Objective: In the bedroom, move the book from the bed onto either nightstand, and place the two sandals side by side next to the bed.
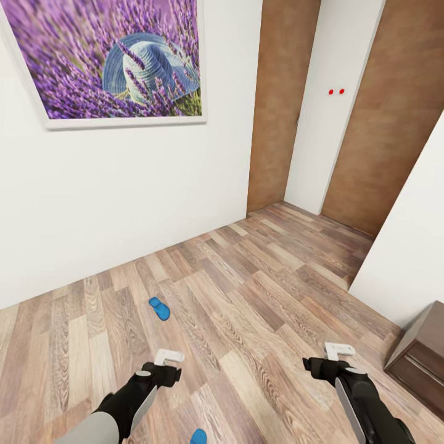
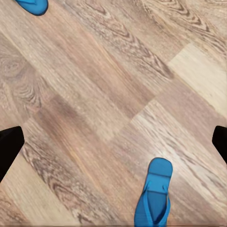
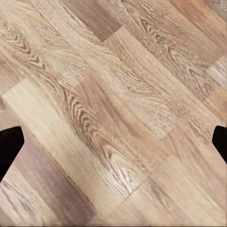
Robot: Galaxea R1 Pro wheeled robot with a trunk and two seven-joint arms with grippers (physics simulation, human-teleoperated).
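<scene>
Two bright blue sandals lie apart on the wood floor. One sandal [image 1: 159, 308] is ahead of my left gripper [image 1: 168, 361], toward the white wall. The other sandal [image 1: 198, 436] is cut off by the head view's lower edge, just inward of my left arm. The left wrist view shows this near sandal [image 2: 153, 198] below the open gripper [image 2: 113, 146], and the far sandal [image 2: 33, 5] at the frame's corner. My right gripper [image 1: 336, 356] hangs open over bare floor [image 3: 113, 118] and holds nothing. The book and the bed are out of view.
A dark brown nightstand [image 1: 425, 357] with drawers stands at the right edge, close to my right arm. The white wall ahead carries a large lavender picture [image 1: 117, 58]. Brown wooden door panels [image 1: 280, 105] and a white wall corner [image 1: 410, 246] frame a narrow passage at the back right.
</scene>
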